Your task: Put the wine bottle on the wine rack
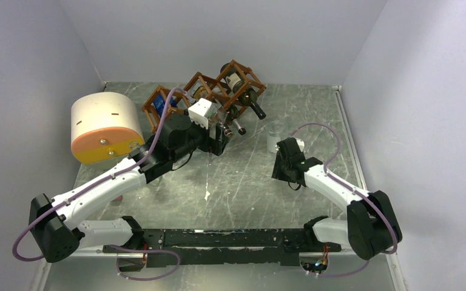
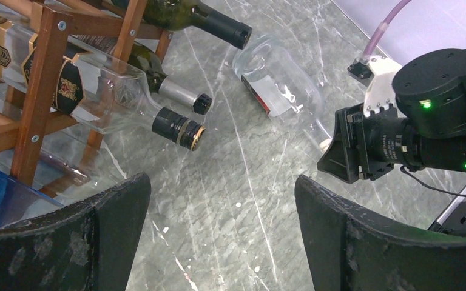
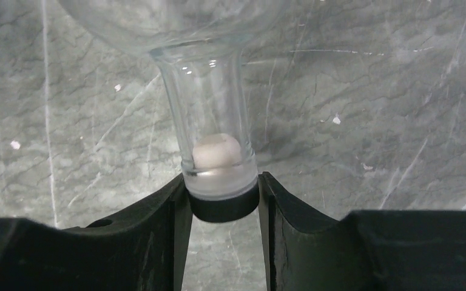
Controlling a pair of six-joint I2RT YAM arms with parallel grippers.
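The wine bottle [image 1: 275, 136] is clear glass and lies on the grey marble table right of the rack. In the right wrist view its neck [image 3: 209, 121] ends in a black cap between my fingers. My right gripper [image 3: 221, 209] is opening around that cap; it also shows in the top view [image 1: 287, 150]. The wine rack [image 1: 218, 91] is reddish-brown wood at the back, with several bottles lying in its cells. My left gripper [image 2: 221, 206] is open and empty, well above the table just in front of the rack [image 2: 42, 91]. The left wrist view also shows the clear bottle [image 2: 279, 91].
A cream-and-orange cylinder [image 1: 105, 128] stands at the back left beside the rack. Bottle necks [image 2: 179, 127] stick out of the rack toward the table's middle. White walls close the table at the back and both sides.
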